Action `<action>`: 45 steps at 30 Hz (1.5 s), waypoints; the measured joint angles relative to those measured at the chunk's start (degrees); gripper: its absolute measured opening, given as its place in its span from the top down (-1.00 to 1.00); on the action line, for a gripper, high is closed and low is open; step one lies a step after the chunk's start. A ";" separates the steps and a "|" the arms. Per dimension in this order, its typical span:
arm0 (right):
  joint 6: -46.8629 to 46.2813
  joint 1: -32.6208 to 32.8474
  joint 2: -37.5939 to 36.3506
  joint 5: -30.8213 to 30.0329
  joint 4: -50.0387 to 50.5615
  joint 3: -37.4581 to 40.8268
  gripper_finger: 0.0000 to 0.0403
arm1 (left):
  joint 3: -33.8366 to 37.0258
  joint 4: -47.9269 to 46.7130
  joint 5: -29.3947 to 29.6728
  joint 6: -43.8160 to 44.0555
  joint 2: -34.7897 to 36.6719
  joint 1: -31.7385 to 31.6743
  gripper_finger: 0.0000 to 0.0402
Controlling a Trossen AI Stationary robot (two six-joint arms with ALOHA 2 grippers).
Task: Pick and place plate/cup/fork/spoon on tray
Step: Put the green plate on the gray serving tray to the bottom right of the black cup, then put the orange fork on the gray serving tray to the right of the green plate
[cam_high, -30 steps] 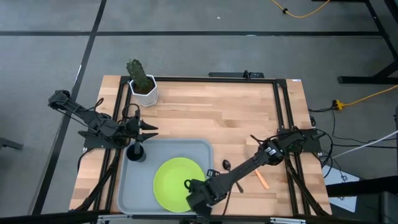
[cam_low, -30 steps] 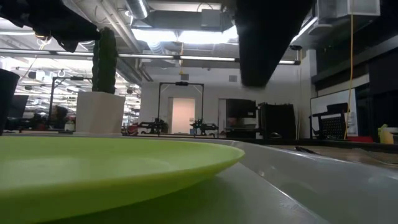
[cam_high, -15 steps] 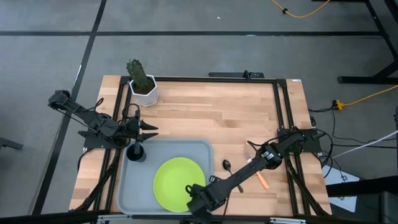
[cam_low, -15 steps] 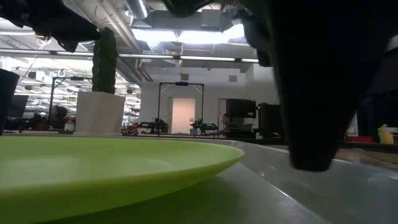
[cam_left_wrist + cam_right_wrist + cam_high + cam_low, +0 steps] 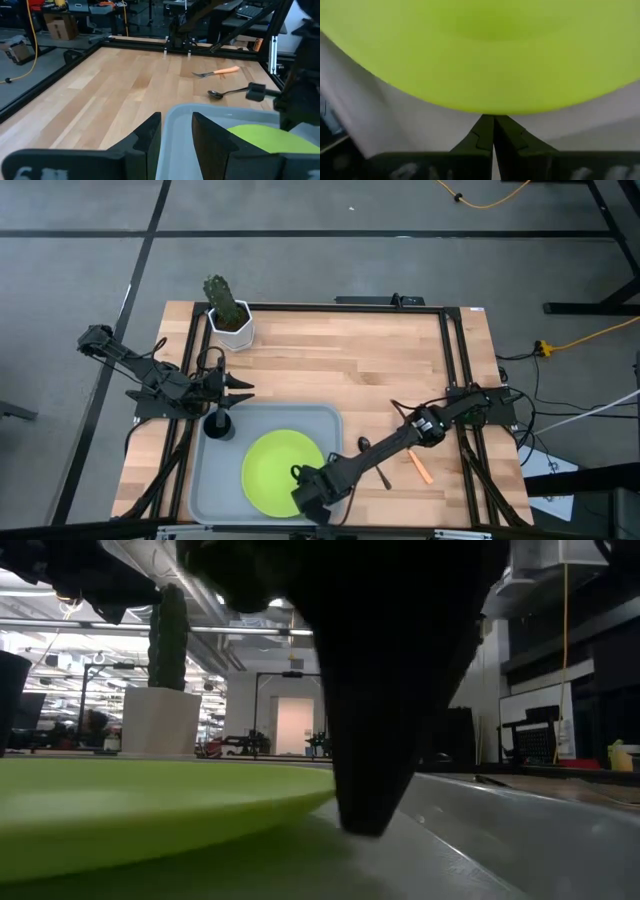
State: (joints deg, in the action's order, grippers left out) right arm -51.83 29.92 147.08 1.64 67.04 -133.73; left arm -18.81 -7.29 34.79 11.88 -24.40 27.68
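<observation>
Wood table (image 5: 350,370) carries the tray (image 5: 215,480) at its near left. Plate (image 5: 275,472) lies flat inside the tray, toward its right side. My right gripper (image 5: 303,492) sits low at the plate's near right edge, fingers (image 5: 482,134) pressed together with nothing between them, tips just at the plate rim. My left gripper (image 5: 245,389) hovers at the tray's far left corner, fingers parted, empty. Cup (image 5: 218,423) stands upright in that same corner of the tray, just near of the left gripper. Spoon (image 5: 365,446) and fork (image 5: 420,467) lie on the bare wood right of the tray, apart from each other. Cactus pot (image 5: 230,320) stands at the far left of the table.
</observation>
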 joint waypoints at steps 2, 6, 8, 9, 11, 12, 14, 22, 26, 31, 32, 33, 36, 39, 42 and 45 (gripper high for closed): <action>1.21 -0.80 0.42 0.03 -0.99 0.00 0.96 | 0.00 -0.04 0.02 0.00 -0.02 -0.02 0.49; 3.00 -2.27 0.58 0.01 -1.97 0.00 0.96 | 0.00 -0.21 0.02 0.00 -0.02 -0.02 0.49; 4.14 -2.82 0.58 0.01 -2.76 -0.01 0.96 | 0.00 -0.20 0.02 -0.02 0.00 -0.02 0.49; 4.54 -3.04 0.58 -0.03 -3.05 -0.27 0.96 | 0.00 -0.29 0.02 -0.02 -0.02 -0.02 0.49; 5.67 -3.36 0.60 0.03 -3.90 -0.57 0.96 | 0.00 -0.60 0.02 -0.02 0.00 -0.02 0.49; 5.91 -3.54 0.58 0.02 -4.61 -0.61 0.96 | 0.00 -0.80 0.02 -0.02 -0.02 -0.02 0.49; 6.02 -3.84 0.58 0.07 -4.96 -0.61 0.96 | 0.00 -0.91 0.04 -0.02 -0.02 -0.02 0.49; 7.20 -4.04 0.21 5.89 -2.88 -1.19 0.96 | 0.00 -0.87 0.20 -0.03 -0.02 -0.01 0.49; 5.95 -3.84 -3.22 7.12 3.75 -1.30 0.96 | 0.00 -0.85 0.20 -0.04 -0.02 0.00 0.49; 0.69 -2.09 -7.42 -1.23 17.60 -1.22 0.96 | 0.00 -0.84 0.17 -0.04 -0.01 -0.01 0.49; -0.97 -1.32 -8.34 -3.71 21.04 -1.23 0.96 | 0.00 -0.83 0.15 -0.04 0.00 -0.01 0.49; -2.87 -0.54 -9.18 -6.26 23.64 -1.23 0.96 | 0.00 -0.84 0.15 -0.04 -0.02 -0.02 0.49; -5.40 2.06 -12.24 -12.47 22.27 0.71 0.96 | 0.00 -0.83 0.13 -0.04 0.00 -0.02 0.49; -10.87 4.73 -14.66 -18.86 22.96 1.32 0.96 | 0.00 -1.10 0.11 -0.04 -0.02 -0.02 0.49; -12.92 7.10 -18.42 -25.22 23.20 4.44 0.96 | 0.00 -1.13 0.10 -0.04 0.00 -0.02 0.49; -15.70 8.74 -24.10 -32.60 23.14 10.83 0.96 | 0.00 -1.14 0.04 0.00 -0.02 -0.01 0.49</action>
State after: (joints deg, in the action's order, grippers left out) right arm -67.52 38.66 122.97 -30.96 90.18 -122.91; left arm -18.81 -8.43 34.83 11.88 -24.43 27.67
